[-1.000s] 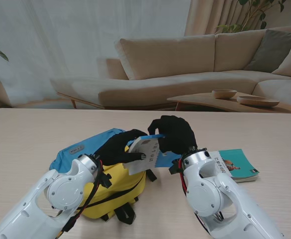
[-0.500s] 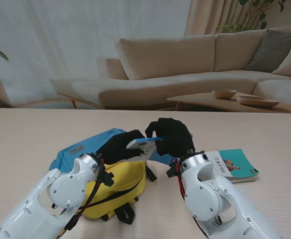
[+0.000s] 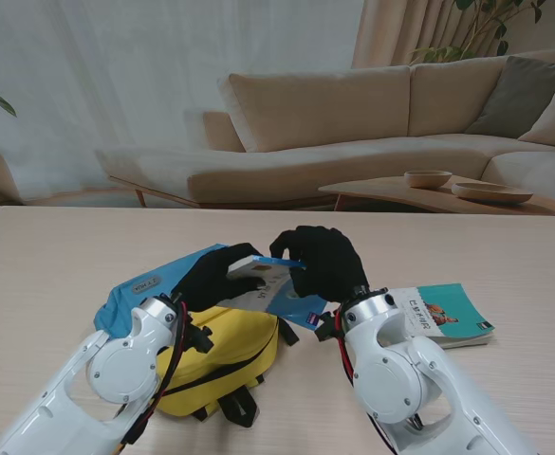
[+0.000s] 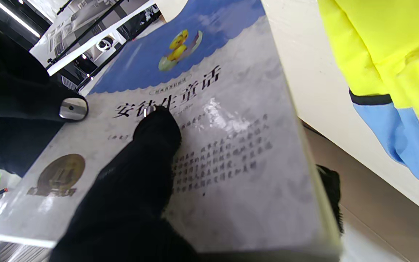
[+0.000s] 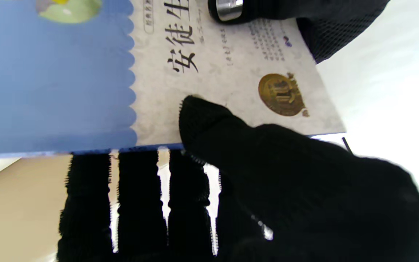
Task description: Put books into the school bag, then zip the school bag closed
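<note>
Both black-gloved hands are gripping a blue-and-grey storybook (image 3: 275, 275) over the yellow and blue school bag (image 3: 222, 353): the left hand (image 3: 222, 275) and right hand (image 3: 323, 260) are each pinching it, thumb against fingers, hiding part of its cover. A teal book (image 3: 446, 315) is lying on the pale wooden table (image 3: 49, 275). A beige sofa (image 3: 353, 123) is standing behind.

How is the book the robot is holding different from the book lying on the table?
The held book is up in the air over the school bag, gripped by the left robot hand and right robot hand; the teal book lies flat on the table, untouched. The held book's cover is grey-white and blue; the other's is teal. Both are shut paperbacks.
</note>
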